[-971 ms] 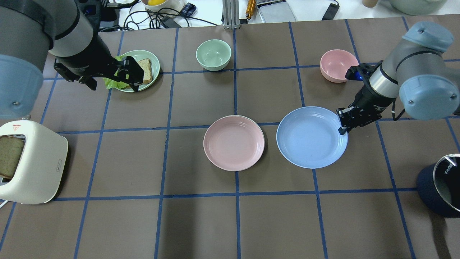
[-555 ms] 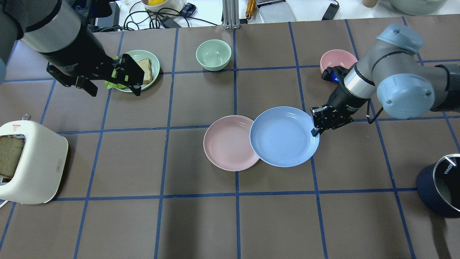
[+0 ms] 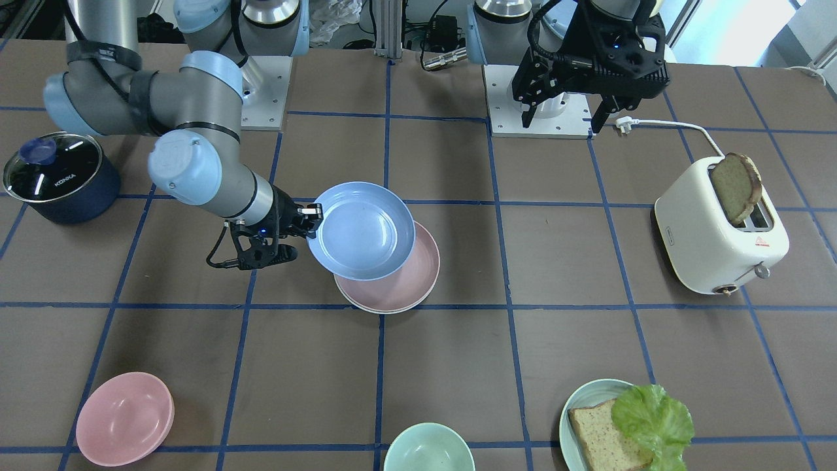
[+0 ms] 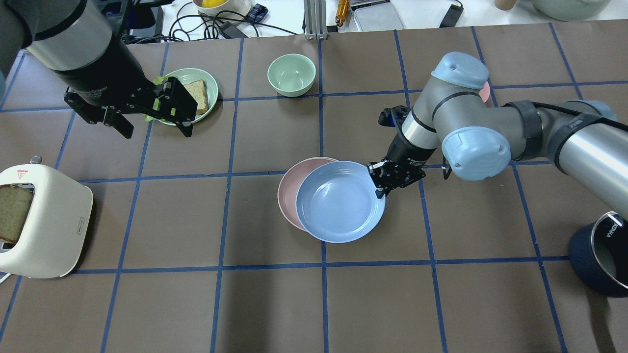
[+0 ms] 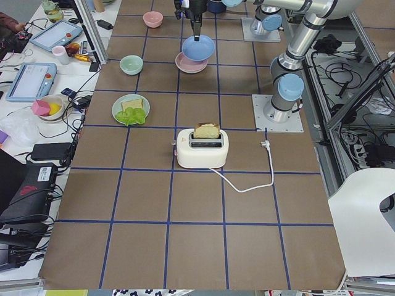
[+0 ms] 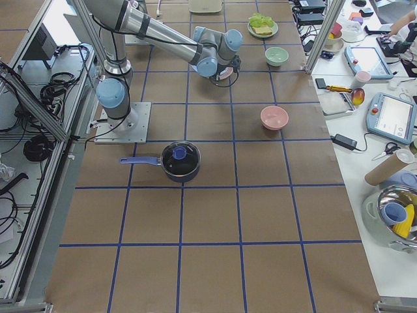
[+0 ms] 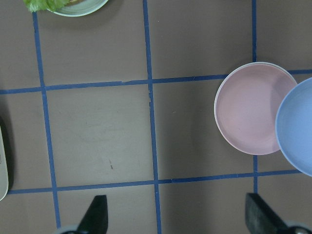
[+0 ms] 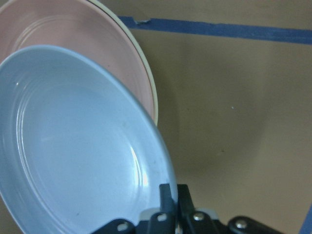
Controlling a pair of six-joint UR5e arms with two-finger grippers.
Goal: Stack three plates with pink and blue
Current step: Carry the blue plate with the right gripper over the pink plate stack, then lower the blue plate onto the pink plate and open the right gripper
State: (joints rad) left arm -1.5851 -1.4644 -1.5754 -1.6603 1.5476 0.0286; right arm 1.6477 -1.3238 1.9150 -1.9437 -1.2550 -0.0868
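The pink plate sits on the cream plate (only its rim shows). The right gripper pinches the blue plate at its 2 o'clock edge, above the pink plate and offset toward 4 o'clock; centring and release remain. The left gripper hangs empty, jaws spread

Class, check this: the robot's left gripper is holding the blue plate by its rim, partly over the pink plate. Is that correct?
Not correct. It is the right gripper that holds the blue plate by its rim, partly over the pink plate. The overhead exterior view shows this arm coming in from the right side. The left gripper hangs open and empty at that view's upper left.
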